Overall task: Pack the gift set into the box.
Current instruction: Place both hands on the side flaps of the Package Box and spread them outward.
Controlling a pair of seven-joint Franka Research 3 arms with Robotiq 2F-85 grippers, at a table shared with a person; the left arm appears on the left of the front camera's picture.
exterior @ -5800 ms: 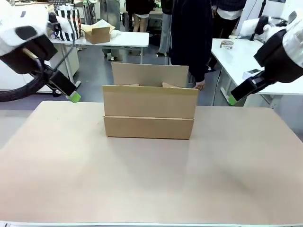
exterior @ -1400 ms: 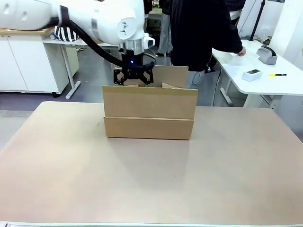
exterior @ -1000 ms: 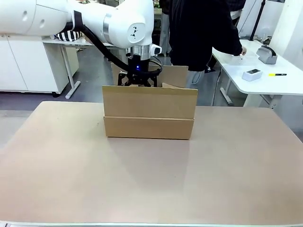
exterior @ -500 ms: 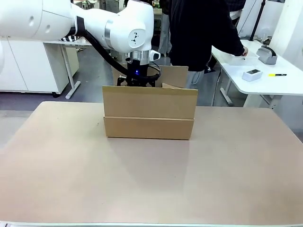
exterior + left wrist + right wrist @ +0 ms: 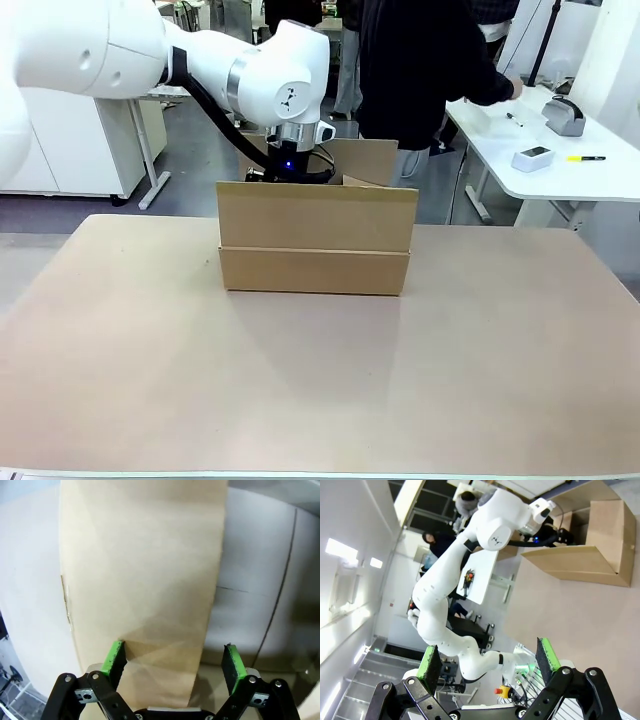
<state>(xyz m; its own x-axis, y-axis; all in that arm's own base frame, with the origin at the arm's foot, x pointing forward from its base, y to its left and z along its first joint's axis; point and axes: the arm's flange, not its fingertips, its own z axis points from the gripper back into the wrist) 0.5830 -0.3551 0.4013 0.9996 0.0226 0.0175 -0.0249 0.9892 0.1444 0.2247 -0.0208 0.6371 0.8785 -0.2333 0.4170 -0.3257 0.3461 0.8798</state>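
The box [image 5: 315,235] stands on the far half of the tan table [image 5: 300,390], roughly centred, its long front wall facing me and its top flaps up. A person in dark clothes [image 5: 420,70] stands just behind it, turned toward the white side table [image 5: 560,175] and reaching over it.

My left arm [image 5: 285,85] comes across from the left and points straight down into the box's left part. From the front I see only the wrist above the front wall, and the wall hides the fingers.

In the left wrist view, my left hand [image 5: 173,656] has its green pads [image 5: 114,656] spread wide. A plain cardboard panel [image 5: 145,580] runs lengthwise past them, and its narrow end lies in the gap. I cannot tell whether either pad touches it. The open tabletop lies to its left and the inside of the box to its right.

My right hand [image 5: 488,659] is held well away from the box, fingers apart with nothing between them. It looks across the table at the box and the left arm.
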